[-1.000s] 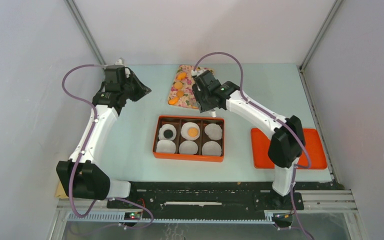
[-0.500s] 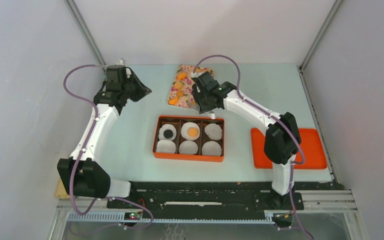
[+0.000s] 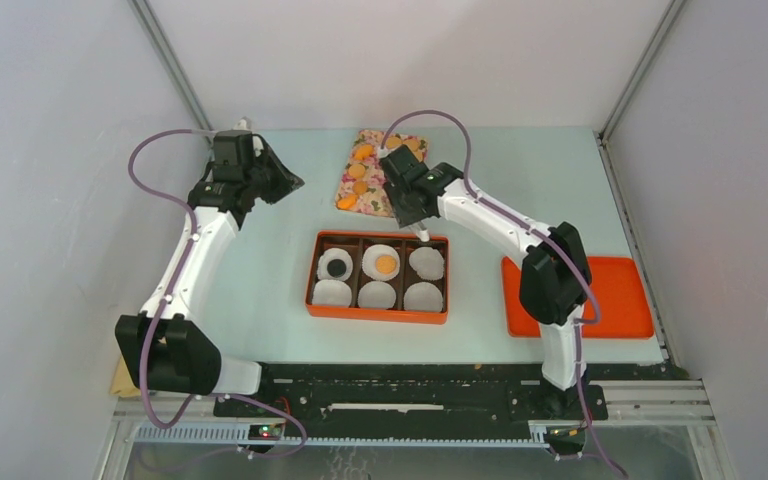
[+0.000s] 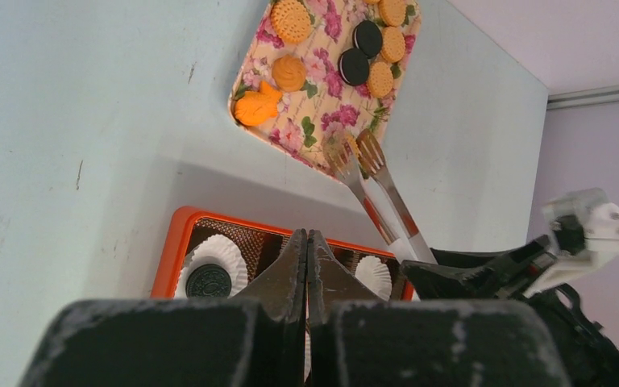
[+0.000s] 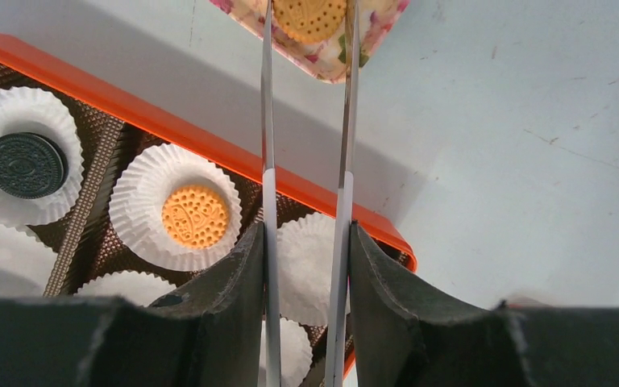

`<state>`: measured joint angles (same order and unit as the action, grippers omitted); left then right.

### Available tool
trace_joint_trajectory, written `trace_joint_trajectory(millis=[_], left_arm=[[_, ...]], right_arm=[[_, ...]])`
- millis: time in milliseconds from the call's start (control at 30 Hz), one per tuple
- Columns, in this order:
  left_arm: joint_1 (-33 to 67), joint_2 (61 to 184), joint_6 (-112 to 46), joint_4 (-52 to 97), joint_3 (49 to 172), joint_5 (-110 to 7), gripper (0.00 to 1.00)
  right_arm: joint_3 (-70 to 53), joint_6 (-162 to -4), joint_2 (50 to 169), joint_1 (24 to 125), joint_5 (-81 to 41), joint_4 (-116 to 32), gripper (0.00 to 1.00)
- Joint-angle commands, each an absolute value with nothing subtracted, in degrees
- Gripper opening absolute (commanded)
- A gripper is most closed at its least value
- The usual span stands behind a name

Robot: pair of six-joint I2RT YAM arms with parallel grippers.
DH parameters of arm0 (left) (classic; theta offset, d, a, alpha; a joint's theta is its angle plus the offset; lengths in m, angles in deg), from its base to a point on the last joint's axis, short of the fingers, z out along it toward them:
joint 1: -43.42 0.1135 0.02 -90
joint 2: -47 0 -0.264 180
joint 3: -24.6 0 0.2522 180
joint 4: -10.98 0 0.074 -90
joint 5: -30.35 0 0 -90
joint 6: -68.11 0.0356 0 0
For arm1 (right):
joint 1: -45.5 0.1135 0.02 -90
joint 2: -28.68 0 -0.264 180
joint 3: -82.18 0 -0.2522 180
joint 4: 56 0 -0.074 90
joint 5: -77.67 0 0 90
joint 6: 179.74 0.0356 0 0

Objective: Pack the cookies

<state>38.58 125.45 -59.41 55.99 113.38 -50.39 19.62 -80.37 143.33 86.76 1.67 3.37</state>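
Orange-tan cookies (image 3: pixel 363 153) and black cookies (image 4: pixel 354 66) lie on a floral tray (image 3: pixel 375 203) at the back. The orange box (image 3: pixel 377 316) holds several white paper cups; one carries a black cookie (image 3: pixel 336 267), one an orange cookie (image 3: pixel 386 264). My right gripper (image 5: pixel 306 234) is shut on metal tongs (image 5: pixel 267 121), between box and tray. The tong tips flank a tan cookie (image 5: pixel 309 18) at the tray's near corner; I cannot tell if they touch it. My left gripper (image 4: pixel 307 238) is shut and empty, hovering left of the tray (image 3: pixel 285 183).
A flat orange lid (image 3: pixel 625 300) lies on the table to the right of the box. The right arm's forearm (image 3: pixel 490 215) spans the space above the box's far right corner. Grey walls close in the table on three sides.
My right arm has shifted a little left and slightly toward the front. The left arm has not moved.
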Motion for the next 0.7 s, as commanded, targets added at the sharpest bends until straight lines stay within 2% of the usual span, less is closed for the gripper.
trace_joint_trajectory(millis=[0,200,467,667], left_arm=[[38.50,123.85,-58.72,55.03,113.09,-49.95,0.00],[38.42,123.59,-59.10,54.98,112.89,-49.76,0.00],[37.82,123.22,-59.42,54.85,112.63,-49.66,0.00],[36.57,123.26,-59.76,54.63,112.78,-49.95,0.00]], right_arm=[[21.49,-79.80,133.22,87.23,4.97,2.30,0.19],[15.90,-79.47,122.10,88.30,4.58,3.87,0.19],[-0.75,-74.47,106.99,92.99,5.44,9.02,0.18],[-10.09,-67.90,102.09,96.55,5.89,12.05,0.18]])
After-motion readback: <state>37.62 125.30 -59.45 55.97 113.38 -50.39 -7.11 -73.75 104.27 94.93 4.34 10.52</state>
